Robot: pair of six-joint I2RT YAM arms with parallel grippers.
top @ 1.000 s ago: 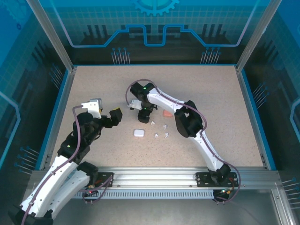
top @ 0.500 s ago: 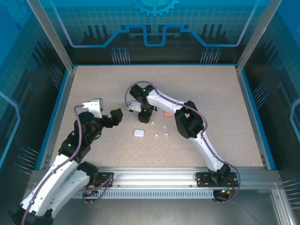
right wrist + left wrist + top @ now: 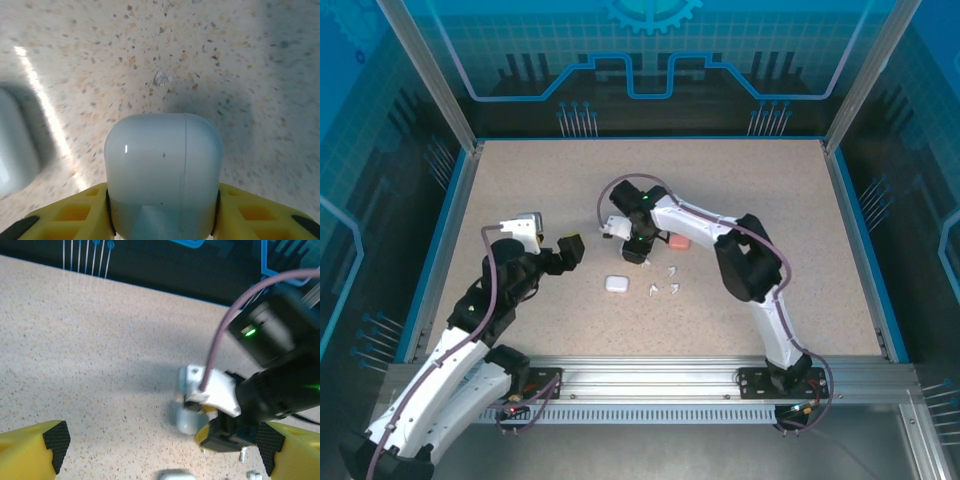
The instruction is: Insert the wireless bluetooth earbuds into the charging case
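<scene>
So, progress check: we'd say we're right at the start. Nearest the arm bases, four white earbuds (image 3: 672, 289) that we can make out are lying loose on the table (image 3: 770, 200). They sit at roughly 5 o'clock from the right gripper (image 3: 636, 248), and none of them is in anything. We can't pick out the salmon-pink buds from up top, so no word on those. Just beside the white ones, at 9 o'clock from them, a white case (image 3: 616, 284) sits shut and untouched. A bit farther out, the left gripper (image 3: 570, 248) hangs over bare table at 9 o'clock from the right one, jaws spread wide and holding nothing. The right gripper is the busy one. Its wrist view shows the yellow fingers clenched on both sides of a pale case (image 3: 162, 170), with the lid seam closed as far as we can tell. A salmon-pink case (image 3: 677, 243) lies just beside it at 3 o'clock. So our guess at what's left is pretty much everything: get a lid open, then pick up each tiny bud and seat it. That second part looks fiddly given how small they are.
</scene>
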